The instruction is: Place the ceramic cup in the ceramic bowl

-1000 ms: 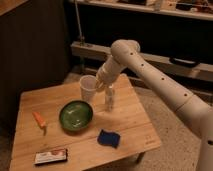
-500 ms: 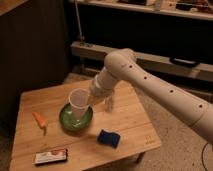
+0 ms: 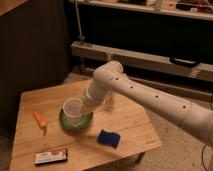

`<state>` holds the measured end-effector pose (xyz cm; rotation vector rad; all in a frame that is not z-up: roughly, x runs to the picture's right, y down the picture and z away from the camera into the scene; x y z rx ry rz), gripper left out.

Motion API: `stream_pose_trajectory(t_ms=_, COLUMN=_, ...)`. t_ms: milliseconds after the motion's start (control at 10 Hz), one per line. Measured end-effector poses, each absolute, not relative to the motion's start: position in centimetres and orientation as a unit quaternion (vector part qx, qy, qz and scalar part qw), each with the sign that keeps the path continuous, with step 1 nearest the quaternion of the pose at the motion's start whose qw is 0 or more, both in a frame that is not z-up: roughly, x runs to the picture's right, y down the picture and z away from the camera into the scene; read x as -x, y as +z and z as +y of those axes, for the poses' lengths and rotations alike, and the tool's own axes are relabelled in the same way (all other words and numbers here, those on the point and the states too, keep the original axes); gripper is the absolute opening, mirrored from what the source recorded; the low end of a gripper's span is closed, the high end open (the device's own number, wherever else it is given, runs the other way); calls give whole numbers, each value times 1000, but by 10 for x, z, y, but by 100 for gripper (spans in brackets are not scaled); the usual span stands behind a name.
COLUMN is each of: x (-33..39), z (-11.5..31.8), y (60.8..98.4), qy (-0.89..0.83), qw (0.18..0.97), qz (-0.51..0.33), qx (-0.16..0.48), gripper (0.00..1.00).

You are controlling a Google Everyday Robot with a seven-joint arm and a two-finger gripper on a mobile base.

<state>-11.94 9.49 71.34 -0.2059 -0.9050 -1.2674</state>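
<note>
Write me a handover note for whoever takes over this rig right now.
Gripper: shut on the ceramic cup, held at its right side.
Ceramic cup: over the ceramic bowl on the wooden table; whether it rests inside yet I cannot tell.
Done: cup grasped and brought to the bowl.
Left: set it down in the bowl, open the fingers, withdraw the arm.
Nearby: blue sponge, orange item.
</note>
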Motion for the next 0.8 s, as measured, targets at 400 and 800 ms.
stream_pose_trajectory(t_ms=400, x=137, z=68, y=766, qy=-557, qw=725, qz=-382, qx=135, gripper=23)
stream_pose_trajectory(t_ms=800, x=122, z=99, y=785, qy=-548, qw=732, qz=-367, qx=172, gripper=61)
